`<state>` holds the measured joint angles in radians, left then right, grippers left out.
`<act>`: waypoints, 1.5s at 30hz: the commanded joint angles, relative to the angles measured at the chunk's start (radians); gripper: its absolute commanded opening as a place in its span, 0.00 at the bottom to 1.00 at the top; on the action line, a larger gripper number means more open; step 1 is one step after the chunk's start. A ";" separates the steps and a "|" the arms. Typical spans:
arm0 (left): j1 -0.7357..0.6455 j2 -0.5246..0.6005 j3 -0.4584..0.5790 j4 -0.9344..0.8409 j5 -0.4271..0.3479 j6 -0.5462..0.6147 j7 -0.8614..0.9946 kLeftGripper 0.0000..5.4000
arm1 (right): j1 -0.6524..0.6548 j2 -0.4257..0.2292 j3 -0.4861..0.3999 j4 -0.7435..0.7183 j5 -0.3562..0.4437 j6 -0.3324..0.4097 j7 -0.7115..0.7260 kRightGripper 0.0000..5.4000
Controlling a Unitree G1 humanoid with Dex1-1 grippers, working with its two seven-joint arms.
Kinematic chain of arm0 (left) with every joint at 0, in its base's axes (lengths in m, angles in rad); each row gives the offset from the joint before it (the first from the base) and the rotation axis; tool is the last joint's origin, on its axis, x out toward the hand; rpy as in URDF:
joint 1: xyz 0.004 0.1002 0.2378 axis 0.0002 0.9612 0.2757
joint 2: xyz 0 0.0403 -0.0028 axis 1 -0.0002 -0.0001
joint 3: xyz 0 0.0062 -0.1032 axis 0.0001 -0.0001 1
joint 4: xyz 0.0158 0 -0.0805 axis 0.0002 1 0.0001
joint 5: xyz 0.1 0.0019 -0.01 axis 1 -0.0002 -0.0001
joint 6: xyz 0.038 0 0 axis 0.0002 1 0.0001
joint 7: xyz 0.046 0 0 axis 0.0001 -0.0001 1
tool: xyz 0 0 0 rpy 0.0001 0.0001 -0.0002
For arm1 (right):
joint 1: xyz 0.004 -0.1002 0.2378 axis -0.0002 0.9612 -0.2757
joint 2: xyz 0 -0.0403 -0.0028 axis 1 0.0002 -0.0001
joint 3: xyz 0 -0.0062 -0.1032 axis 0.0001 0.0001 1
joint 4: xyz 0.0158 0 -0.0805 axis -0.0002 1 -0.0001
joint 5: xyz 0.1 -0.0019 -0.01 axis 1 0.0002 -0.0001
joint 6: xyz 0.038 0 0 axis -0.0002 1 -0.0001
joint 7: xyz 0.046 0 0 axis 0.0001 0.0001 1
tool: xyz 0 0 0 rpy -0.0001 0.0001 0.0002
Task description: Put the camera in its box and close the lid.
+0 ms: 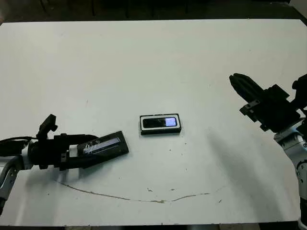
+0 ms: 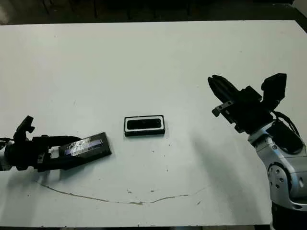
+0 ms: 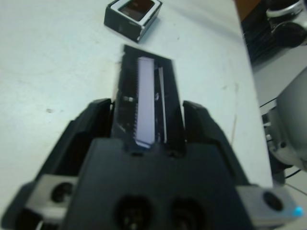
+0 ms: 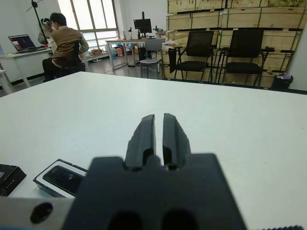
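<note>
On table, left pincer (image 1: 79, 152) gripping lid (image 1: 106, 145); camera (image 1: 160, 122) inside box (image 1: 160, 131)

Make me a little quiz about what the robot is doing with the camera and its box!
1. True or false: the camera already lies in the box.
2. Which gripper holds the lid? A) left B) right C) neither
3. Fill in: the right gripper is shut and holds ____.

Key:
1. True. It lies in the tray, screen up.
2. A. The left gripper clamps the lid between its fingers.
3. Nothing. It is raised at the table's right side, away from the box.
</note>
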<state>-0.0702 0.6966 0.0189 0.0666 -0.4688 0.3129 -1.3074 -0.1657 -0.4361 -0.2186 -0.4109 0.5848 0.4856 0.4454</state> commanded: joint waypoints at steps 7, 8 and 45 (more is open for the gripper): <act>0.054 0.010 0.007 -0.035 0.027 -0.015 0.070 0.50 | 0.013 -0.012 0.000 0.002 0.003 0.021 0.000 0.00; 0.053 0.012 0.007 -0.049 0.028 -0.013 0.079 0.50 | 0.014 -0.013 0.001 -0.004 0.002 0.028 -0.007 0.00; -0.559 -0.184 -0.258 0.256 0.141 -0.023 0.008 0.50 | 0.029 -0.010 0.029 -0.058 -0.001 0.071 -0.061 0.00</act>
<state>-0.6292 0.5143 -0.2260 0.3025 -0.3492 0.3019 -1.2873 -0.1540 -0.4337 -0.1974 -0.4588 0.5922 0.5306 0.3907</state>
